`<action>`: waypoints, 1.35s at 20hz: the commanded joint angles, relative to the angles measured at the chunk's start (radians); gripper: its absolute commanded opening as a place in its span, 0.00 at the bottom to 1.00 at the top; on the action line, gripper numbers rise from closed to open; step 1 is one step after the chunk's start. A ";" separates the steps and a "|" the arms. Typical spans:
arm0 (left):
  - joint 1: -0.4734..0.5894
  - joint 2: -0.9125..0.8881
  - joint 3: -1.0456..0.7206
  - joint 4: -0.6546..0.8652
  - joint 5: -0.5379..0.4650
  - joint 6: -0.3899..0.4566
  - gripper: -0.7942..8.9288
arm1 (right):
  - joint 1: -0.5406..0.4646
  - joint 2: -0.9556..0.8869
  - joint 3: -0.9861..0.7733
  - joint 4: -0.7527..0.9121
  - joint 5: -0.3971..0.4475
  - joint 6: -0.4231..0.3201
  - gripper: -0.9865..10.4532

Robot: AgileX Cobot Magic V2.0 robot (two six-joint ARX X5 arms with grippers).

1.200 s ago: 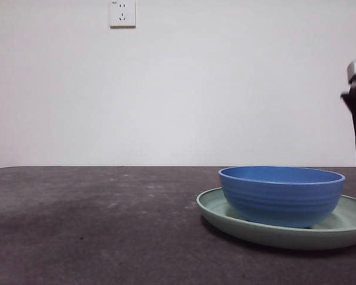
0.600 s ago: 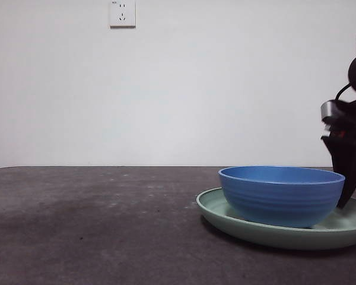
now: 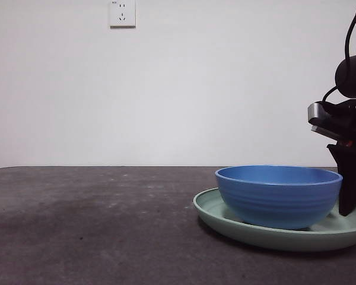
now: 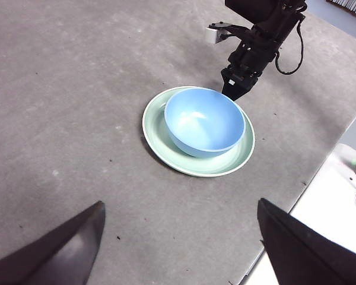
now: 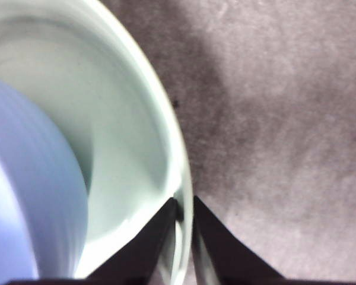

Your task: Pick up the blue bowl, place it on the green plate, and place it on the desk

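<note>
Item: blue bowl (image 3: 277,196), glossy, faintly ridged on the outside, stood upright inside the green plate (image 3: 225,217), which lay flat on the desk (image 3: 89,225) toward the right of the front view. Plate wider than bowl, its pale rim showing all round the bowl in the left wrist view, where bowl (image 4: 204,121) and plate (image 4: 156,136) sat well away from the desk's (image 4: 71,101) edge. Right gripper (image 5: 184,208): down at the plate's (image 5: 136,136) rim, one black jaw inside the rim and one outside, the gap between them narrow and the rim pinched in it; the bowl's (image 5: 29,196) blue wall stood just beside the inner jaw, not touching it. The same gripper (image 3: 350,205) appeared in the front view as a dark mass at the right edge, its tip reaching to the plate behind the bowl, and in the left wrist view (image 4: 232,90) at the plate's far side. Left gripper (image 4: 181,249): held high above the desk, well apart from the plate, jaws spread wide with nothing between them. Background: white wall with a socket (image 3: 122,13).
</note>
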 commanded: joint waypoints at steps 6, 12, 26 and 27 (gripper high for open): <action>-0.005 0.005 0.017 0.011 0.001 -0.003 0.50 | 0.036 0.014 0.154 -0.084 -0.069 0.038 0.10; -0.005 0.005 0.017 0.011 0.001 -0.003 0.50 | 0.186 0.031 0.173 -0.011 -0.077 0.158 0.10; -0.005 0.005 0.017 0.004 0.001 -0.003 0.50 | 0.332 0.167 0.176 0.213 -0.124 0.359 0.10; -0.005 0.005 0.017 0.005 0.001 -0.003 0.50 | 0.332 0.167 0.176 0.208 -0.115 0.359 0.10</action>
